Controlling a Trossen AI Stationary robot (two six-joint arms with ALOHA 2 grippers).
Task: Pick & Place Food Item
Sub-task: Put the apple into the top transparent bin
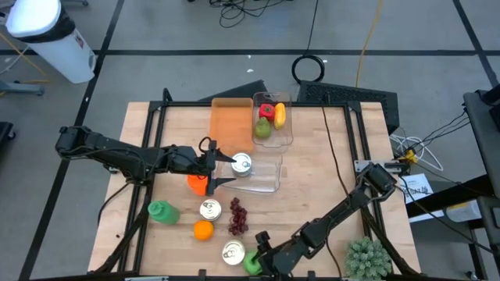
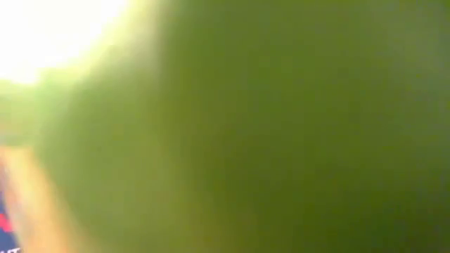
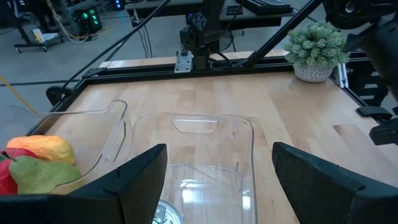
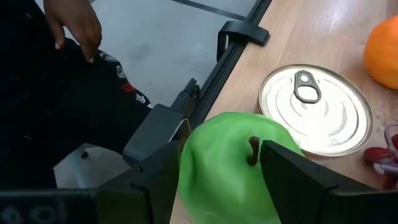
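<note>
At the near edge of the tabletop [image 1: 328, 187], the right hand [image 1: 259, 257] is clamped on a green apple [image 4: 227, 165], one finger on each side of it and the stem showing between them. The apple sits right at the table's edge, just beside a flat tin can [image 4: 316, 109] with a ring pull. The low view is filled by a green blur. Beyond the edge, a person's hand [image 4: 74, 25] hangs over dark clothing.

Farther in lie an orange [image 1: 203, 230], a bunch of dark grapes [image 1: 237, 218], a second can [image 1: 210, 208] and a green bottle [image 1: 162, 212].

At mid-table the left hand [image 1: 217, 167] has its fingers spread apart, holding nothing, above one end of a clear container [image 1: 266, 173] standing upright, with a third can [image 1: 242, 164] just between the fingers.

Farthest back, a second clear tub [image 1: 272, 119] holds a pear, a yellow fruit and a red one, beside an orange board [image 1: 230, 121]. A small potted plant [image 1: 367, 259] stands at the near right corner.
</note>
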